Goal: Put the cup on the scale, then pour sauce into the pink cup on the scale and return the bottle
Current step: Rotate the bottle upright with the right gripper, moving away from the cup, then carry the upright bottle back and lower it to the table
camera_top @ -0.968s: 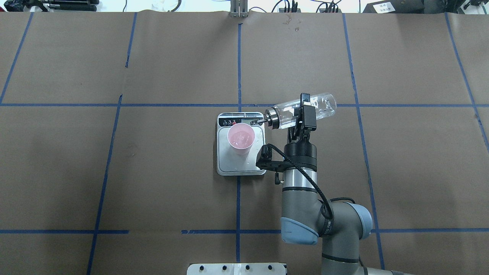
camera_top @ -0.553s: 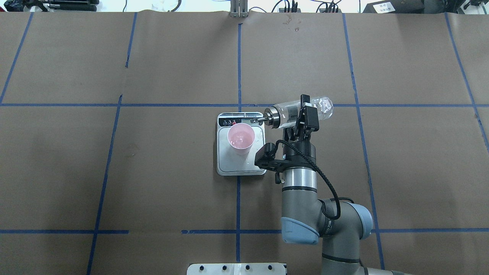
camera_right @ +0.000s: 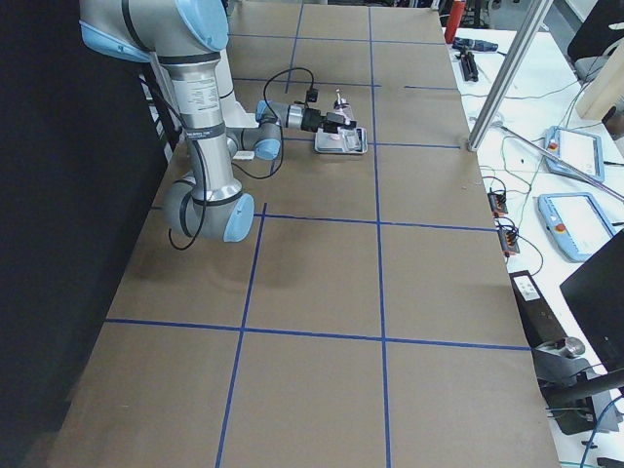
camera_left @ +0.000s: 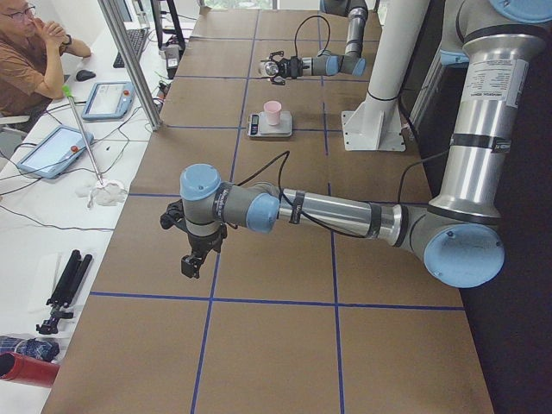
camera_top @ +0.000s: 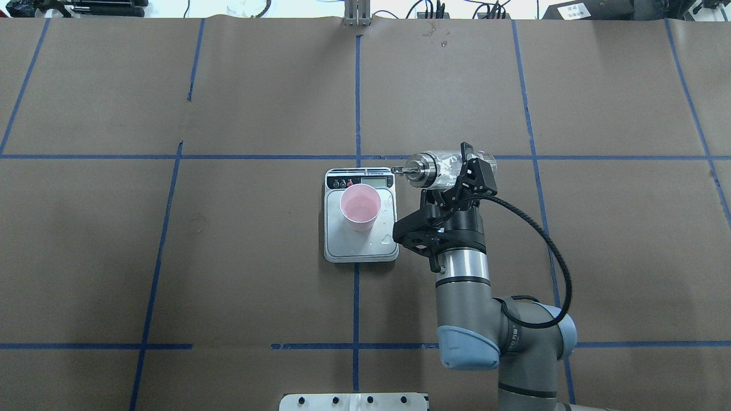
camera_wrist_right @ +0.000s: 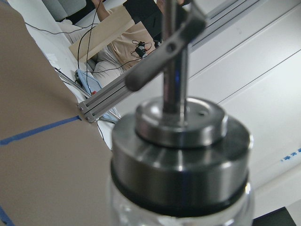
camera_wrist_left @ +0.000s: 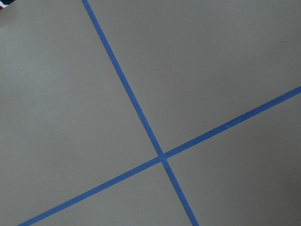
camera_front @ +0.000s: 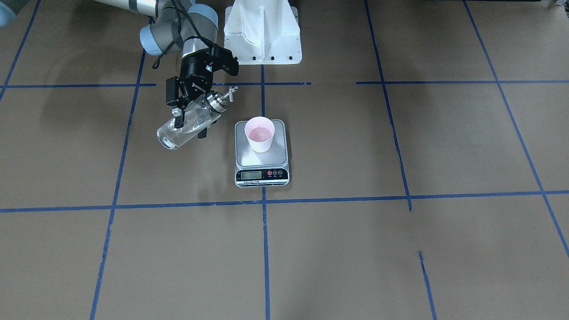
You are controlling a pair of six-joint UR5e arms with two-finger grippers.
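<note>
The pink cup [camera_top: 360,205] stands upright on the scale [camera_top: 360,246], with clear sauce [camera_front: 260,132] inside it. My right gripper [camera_top: 464,166] is shut on the clear glass bottle [camera_top: 437,165], just right of the scale. The bottle is held off the table and tilted, its silver cap and spout [camera_top: 400,169] pointing toward the scale's display end. From the front, the bottle [camera_front: 171,135] slants with its cap [camera_front: 217,101] higher than its base. The right wrist view is filled by the cap [camera_wrist_right: 178,155]. My left gripper [camera_left: 191,259] hangs over the table far from the scale; it is open.
The scale's platform [camera_top: 388,237] looks clean around the cup. The white robot base [camera_front: 262,31] stands behind the scale. A person [camera_left: 26,52] sits at a side desk with tablets [camera_left: 103,99]. Blue tape lines [camera_wrist_left: 162,155] cross the brown table cover.
The bottle has swung back from its pouring tilt, so the spout has left the cup's rim. The right wrist has turned and its cable now loops out to the right.
</note>
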